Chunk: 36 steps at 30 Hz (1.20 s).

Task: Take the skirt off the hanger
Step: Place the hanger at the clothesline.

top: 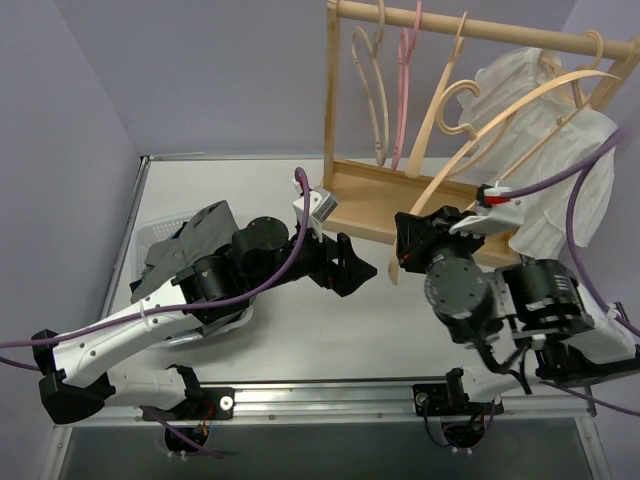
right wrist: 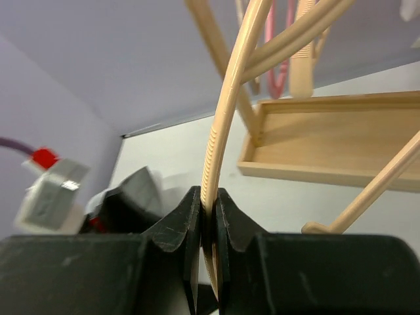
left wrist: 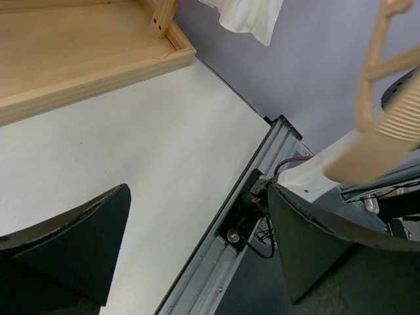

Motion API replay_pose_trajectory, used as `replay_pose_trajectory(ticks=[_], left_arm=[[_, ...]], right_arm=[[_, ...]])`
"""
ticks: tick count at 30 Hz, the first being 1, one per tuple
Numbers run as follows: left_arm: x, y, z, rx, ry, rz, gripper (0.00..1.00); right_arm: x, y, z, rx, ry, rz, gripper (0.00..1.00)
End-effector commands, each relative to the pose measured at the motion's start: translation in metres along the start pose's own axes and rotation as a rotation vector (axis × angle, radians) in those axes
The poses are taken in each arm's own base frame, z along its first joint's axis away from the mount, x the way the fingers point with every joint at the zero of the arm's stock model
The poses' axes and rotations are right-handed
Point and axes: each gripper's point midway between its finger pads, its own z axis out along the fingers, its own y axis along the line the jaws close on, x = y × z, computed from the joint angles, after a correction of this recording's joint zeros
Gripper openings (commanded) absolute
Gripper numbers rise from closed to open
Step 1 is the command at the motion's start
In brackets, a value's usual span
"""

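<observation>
The grey skirt [top: 190, 238] lies bunched in a white basket [top: 148, 236] at the left, off any hanger and partly hidden by my left arm. A bare pale wood hanger [top: 500, 120] is held tilted in the air, its hook free of the rack's rail. My right gripper [top: 406, 243] is shut on the hanger's lower arm end. In the right wrist view the jaws [right wrist: 209, 203] pinch the ribbed wood of the hanger [right wrist: 226, 118]. My left gripper [top: 354, 267] is open and empty just left of it, above the table [left wrist: 197, 243]. The hanger [left wrist: 387, 131] shows at the right of the left wrist view.
A wooden rack with a top rail [top: 480, 25] and a tray base [top: 370, 195] stands at the back. Other wood hangers [top: 375, 90] and a pink hanger [top: 405, 80] hang on it. A white blouse [top: 560, 160] hangs at the right. The table's metal edge [left wrist: 223, 262] runs close by.
</observation>
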Motion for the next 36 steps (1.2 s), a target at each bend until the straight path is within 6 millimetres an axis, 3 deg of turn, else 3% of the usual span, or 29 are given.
replay_pose_trajectory(ticks=[1, 3, 5, 7, 9, 10, 12, 13, 16, 20, 22, 24, 25, 26, 27, 28, 29, 30, 32, 34, 36], left_arm=[[-0.024, -0.013, -0.012, 0.031, -0.059, 0.009, 0.94], [-0.024, -0.014, -0.013, 0.037, -0.057, 0.007, 0.94], [-0.022, -0.014, -0.013, 0.035, -0.051, 0.003, 0.94], [-0.023, -0.013, -0.016, 0.031, -0.050, 0.006, 0.94], [-0.023, -0.013, -0.018, 0.027, -0.049, 0.006, 0.94], [-0.025, -0.013, -0.022, 0.026, -0.054, 0.007, 0.94], [-0.026, -0.012, -0.024, 0.018, -0.059, 0.008, 0.94], [-0.026, -0.011, -0.026, 0.018, -0.061, 0.008, 0.94], [-0.024, -0.009, -0.027, 0.009, -0.054, 0.007, 0.94], [-0.024, -0.009, -0.028, 0.008, -0.050, 0.009, 0.94], [-0.023, -0.009, -0.028, 0.006, -0.048, 0.007, 0.94], [-0.022, -0.008, -0.028, 0.006, -0.048, 0.004, 0.94], [-0.022, -0.008, -0.028, 0.007, -0.048, 0.000, 0.94], [-0.021, -0.009, -0.027, 0.011, -0.045, -0.002, 0.94], [-0.020, -0.009, -0.026, 0.012, -0.041, -0.003, 0.94], [-0.021, -0.010, -0.026, 0.015, -0.043, -0.009, 0.94], [-0.020, -0.012, -0.025, 0.023, -0.038, -0.011, 0.94], [-0.021, -0.013, -0.025, 0.029, -0.042, -0.014, 0.94], [-0.021, -0.016, -0.026, 0.043, -0.038, -0.024, 0.94], [-0.020, -0.017, -0.027, 0.045, -0.035, -0.031, 0.94], [-0.019, -0.016, -0.030, 0.040, -0.039, -0.035, 0.94]], right_arm=[[-0.004, -0.030, 0.024, 0.124, -0.036, -0.046, 0.00], [-0.003, -0.048, 0.043, 0.225, -0.054, -0.087, 0.00], [0.008, -0.046, 0.061, 0.257, -0.008, -0.156, 0.00], [0.006, -0.054, 0.082, 0.318, -0.007, -0.170, 0.00], [0.021, -0.046, 0.100, 0.285, 0.057, -0.214, 0.00], [0.013, -0.046, 0.115, 0.279, 0.038, -0.157, 0.00], [0.028, -0.030, 0.126, 0.136, 0.122, -0.109, 0.00], [0.017, -0.020, 0.133, 0.087, 0.085, -0.035, 0.00], [0.022, 0.000, 0.137, -0.008, 0.105, 0.011, 0.00], [0.044, 0.011, 0.147, -0.038, 0.152, -0.016, 0.00], [0.044, 0.013, 0.143, -0.075, 0.154, 0.014, 0.00], [0.029, 0.010, 0.144, -0.107, 0.111, 0.084, 0.00], [0.031, 0.010, 0.140, -0.160, 0.138, 0.127, 0.00], [0.018, -0.009, 0.152, -0.136, 0.113, 0.162, 0.00], [0.008, -0.011, 0.157, -0.165, 0.095, 0.198, 0.00], [0.007, -0.006, 0.155, -0.251, 0.133, 0.218, 0.00], [0.010, -0.015, 0.163, -0.258, 0.150, 0.241, 0.00], [-0.009, -0.031, 0.175, -0.265, 0.102, 0.265, 0.00], [-0.012, -0.028, 0.175, -0.361, 0.126, 0.273, 0.00], [-0.028, -0.038, 0.178, -0.364, 0.085, 0.266, 0.00], [-0.042, -0.034, 0.176, -0.426, 0.065, 0.275, 0.00]])
